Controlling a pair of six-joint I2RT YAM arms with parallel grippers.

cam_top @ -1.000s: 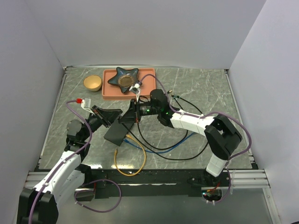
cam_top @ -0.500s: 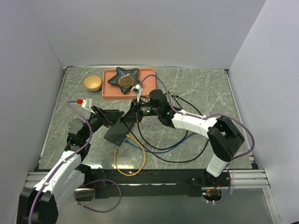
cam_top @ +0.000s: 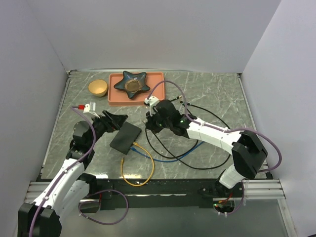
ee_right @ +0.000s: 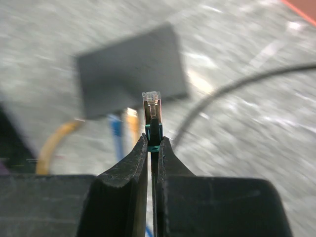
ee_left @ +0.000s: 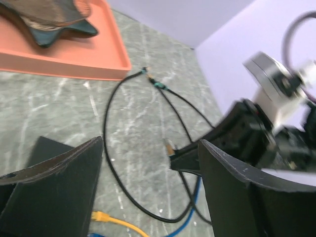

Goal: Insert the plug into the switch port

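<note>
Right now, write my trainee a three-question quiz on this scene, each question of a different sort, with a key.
1. True or false: the left gripper is shut.
2. What does the right gripper pinch? A) the star-shaped dish B) a clear-tipped plug C) the tan bowl
3. Fill in: two cables end at the switch port, a blue cable and a ____ one.
Key: 1 false, its jaws stand wide apart with nothing between them; 2 B; 3 yellow, the yellow cable.
</note>
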